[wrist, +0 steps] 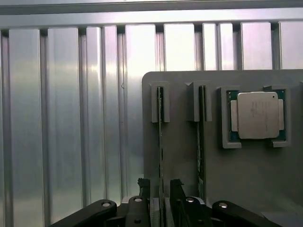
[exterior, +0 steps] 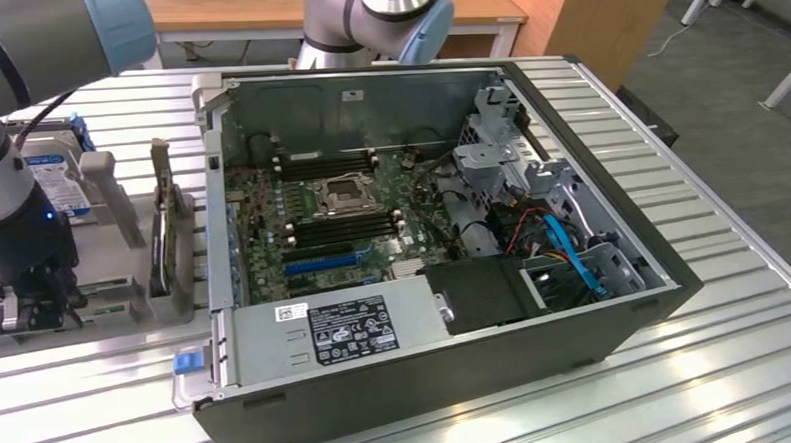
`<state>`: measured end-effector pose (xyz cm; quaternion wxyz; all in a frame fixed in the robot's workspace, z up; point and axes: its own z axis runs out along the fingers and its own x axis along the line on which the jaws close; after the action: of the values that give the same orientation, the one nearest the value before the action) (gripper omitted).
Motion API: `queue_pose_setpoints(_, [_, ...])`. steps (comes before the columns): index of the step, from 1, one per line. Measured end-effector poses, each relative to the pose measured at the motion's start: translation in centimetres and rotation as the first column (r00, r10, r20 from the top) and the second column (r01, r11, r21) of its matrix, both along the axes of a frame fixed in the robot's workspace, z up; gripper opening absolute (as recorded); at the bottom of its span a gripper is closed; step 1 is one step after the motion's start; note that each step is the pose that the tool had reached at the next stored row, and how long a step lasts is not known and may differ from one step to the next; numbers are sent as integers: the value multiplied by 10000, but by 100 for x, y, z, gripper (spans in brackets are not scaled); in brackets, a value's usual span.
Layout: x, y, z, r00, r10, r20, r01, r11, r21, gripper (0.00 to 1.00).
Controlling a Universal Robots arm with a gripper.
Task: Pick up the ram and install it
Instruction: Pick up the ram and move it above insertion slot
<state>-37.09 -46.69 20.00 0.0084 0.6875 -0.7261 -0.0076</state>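
Wrist view, gripper (wrist: 160, 186) spread, astride ram (wrist: 160, 137)

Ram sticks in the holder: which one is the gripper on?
The ram stick farther from the processor; the open gripper straddles its middle.

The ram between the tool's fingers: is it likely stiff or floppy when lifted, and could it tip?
Probably stiff: the ram looks like a thin board on edge. Likely light, being so thin. The grey holder keeps it upright, so it may tilt in the tool if gripped off-centre.
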Motion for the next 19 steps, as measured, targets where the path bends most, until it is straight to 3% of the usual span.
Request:
queue_pose_setpoints(4, [0, 44, -67, 10000, 1, -2, -1, 10000, -1, 31])
queue_pose_setpoints(19, [1, 31, -129, 10000, 2, 1, -2, 10000, 2, 31])
